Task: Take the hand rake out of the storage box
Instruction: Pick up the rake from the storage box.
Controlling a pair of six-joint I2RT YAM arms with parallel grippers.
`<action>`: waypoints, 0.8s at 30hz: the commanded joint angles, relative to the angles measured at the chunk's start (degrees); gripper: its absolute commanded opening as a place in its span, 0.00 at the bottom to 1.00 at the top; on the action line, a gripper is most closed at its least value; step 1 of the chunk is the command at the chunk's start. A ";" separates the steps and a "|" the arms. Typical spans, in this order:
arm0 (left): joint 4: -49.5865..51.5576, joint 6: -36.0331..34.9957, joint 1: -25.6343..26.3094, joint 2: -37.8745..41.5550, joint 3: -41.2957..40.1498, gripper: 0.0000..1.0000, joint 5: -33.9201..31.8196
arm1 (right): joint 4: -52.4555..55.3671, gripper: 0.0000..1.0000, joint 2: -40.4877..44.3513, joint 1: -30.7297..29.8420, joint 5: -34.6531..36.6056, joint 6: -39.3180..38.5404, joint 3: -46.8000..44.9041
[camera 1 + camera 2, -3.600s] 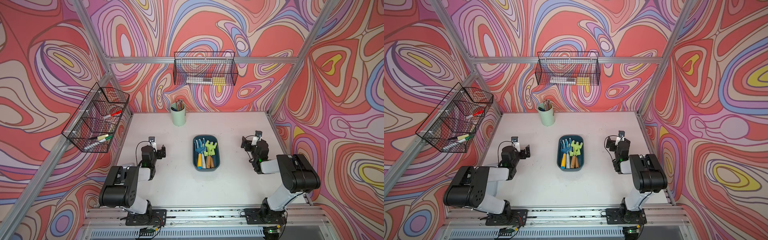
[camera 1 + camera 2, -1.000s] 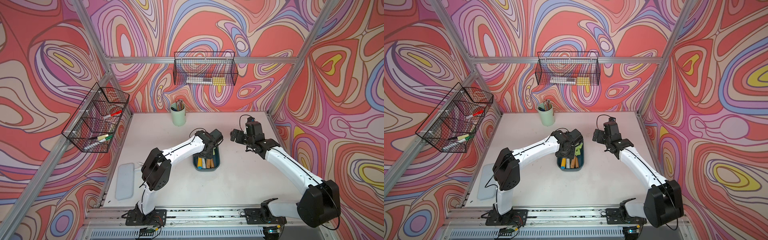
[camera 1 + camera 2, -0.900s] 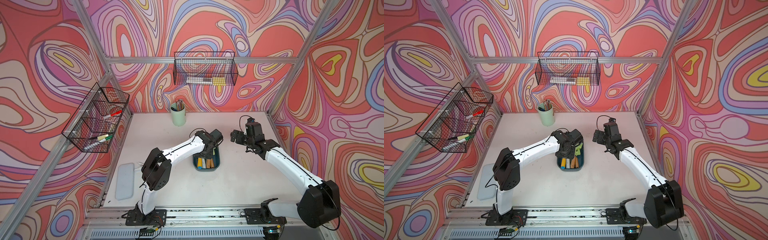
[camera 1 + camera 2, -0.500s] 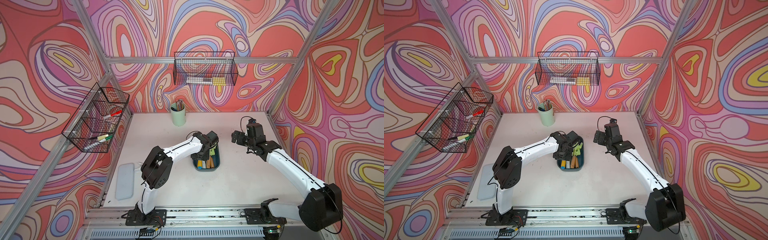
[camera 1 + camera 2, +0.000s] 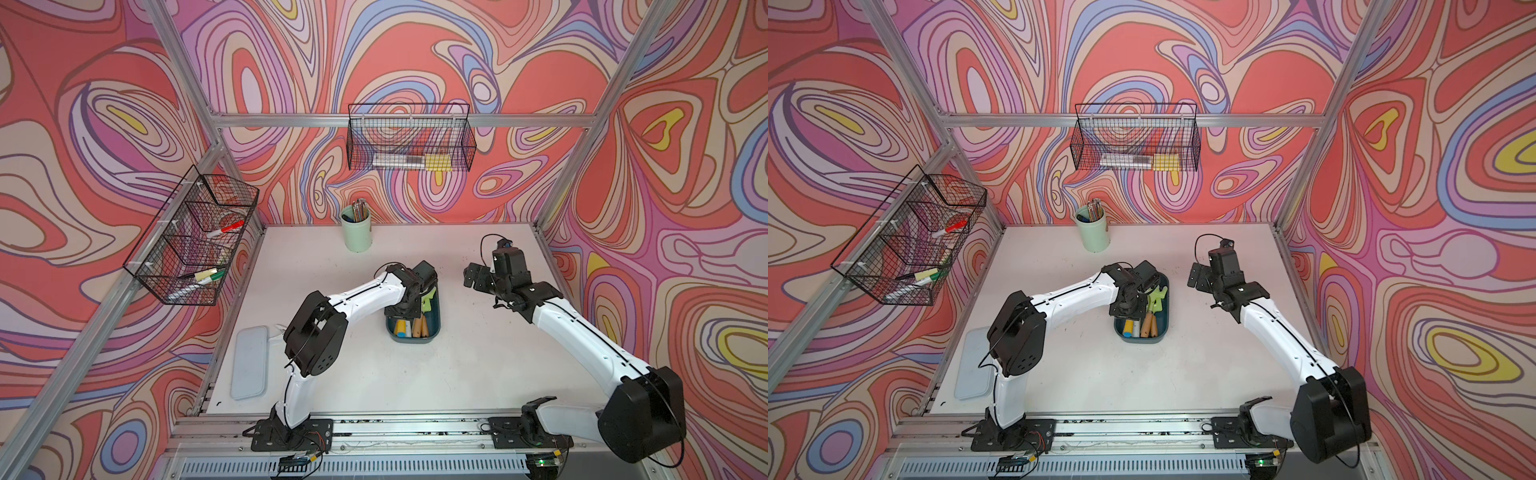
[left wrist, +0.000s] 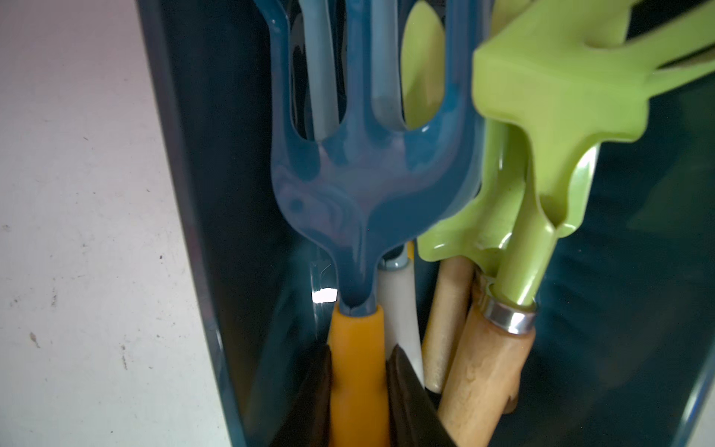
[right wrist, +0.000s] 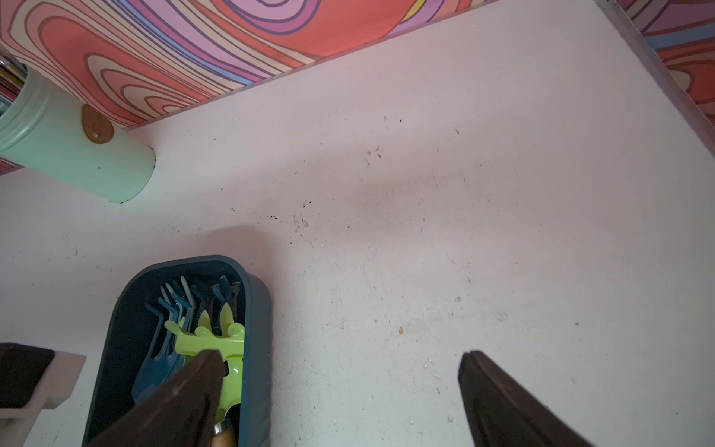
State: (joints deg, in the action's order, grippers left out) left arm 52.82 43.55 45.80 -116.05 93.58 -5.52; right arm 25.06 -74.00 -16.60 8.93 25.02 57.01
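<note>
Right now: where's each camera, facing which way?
Top views: high in front, looking down on the table; left arm, right arm.
Left wrist: over the storage box, along the blue hand rake; left gripper clamps its orange handle.
Right wrist: above the table, facing back past the pale green cup; right gripper open.
Shared: both wrist views show the box.

Soft, even light fills both top views. The worktop (image 5: 457, 365) around the storage box (image 5: 413, 338) is bright, with faint shadows under my arms, and the frame posts bow toward the corners. From my left wrist, inside the storage box, the hand rake (image 6: 360, 193) is fairly sharp, a white glint at its neck, while the green tool (image 6: 561, 89) blurs. My right pincer (image 7: 340, 355) looks dark and soft-edged.
</note>
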 commanded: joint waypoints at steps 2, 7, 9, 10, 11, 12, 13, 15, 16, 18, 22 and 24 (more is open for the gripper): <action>0.87 0.22 -0.01 -0.82 0.95 0.08 -0.04 | 1.30 0.97 1.05 -0.27 1.36 -0.74 -0.15; 2.24 -0.37 -0.01 0.93 2.26 0.06 -1.69 | 1.22 0.97 0.63 -0.27 1.36 -0.76 -0.32; 2.90 -0.56 0.03 1.82 3.04 0.05 -2.37 | 1.04 0.97 0.22 -0.29 1.12 -0.78 -0.32; 3.24 -0.65 0.08 2.40 3.46 0.05 -2.65 | 0.93 0.97 0.02 -0.29 1.04 -0.80 -0.32; 3.50 -0.69 0.16 3.10 3.94 0.04 -2.95 | 0.94 0.97 -0.17 -0.35 1.00 -0.76 -0.32; 3.68 -0.75 0.17 3.57 4.27 0.04 -3.01 | 0.86 0.97 -0.35 -0.28 1.00 -0.76 -0.24; 3.93 -0.75 0.25 4.10 4.82 0.04 -3.05 | 0.73 0.97 -0.49 -0.28 1.00 -0.82 -0.23; 4.86 -0.70 0.34 4.80 6.03 0.04 -3.44 | 0.53 0.97 -0.69 -0.32 1.09 -0.78 -0.24; 5.46 -0.75 0.42 5.10 6.94 0.04 -3.68 | 0.38 0.97 -0.79 -0.32 1.09 -0.79 -0.24; 6.24 -0.73 0.43 5.85 8.07 0.04 -4.57 | 0.13 0.97 -1.04 -0.27 1.00 -0.82 -0.24; 7.78 -1.38 0.39 7.64 9.81 0.04 -7.46 | 0.14 0.97 -1.66 -0.28 0.74 -0.84 0.02; 8.55 -1.93 -0.02 8.43 10.31 0.03 -8.74 | 0.19 0.97 -1.84 -0.30 0.49 -0.86 0.14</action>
State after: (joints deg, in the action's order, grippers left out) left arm 58.13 42.89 45.87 -110.04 102.48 -10.61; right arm 25.30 -75.07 -16.60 9.41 24.67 57.01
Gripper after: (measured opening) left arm 0.259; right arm 0.973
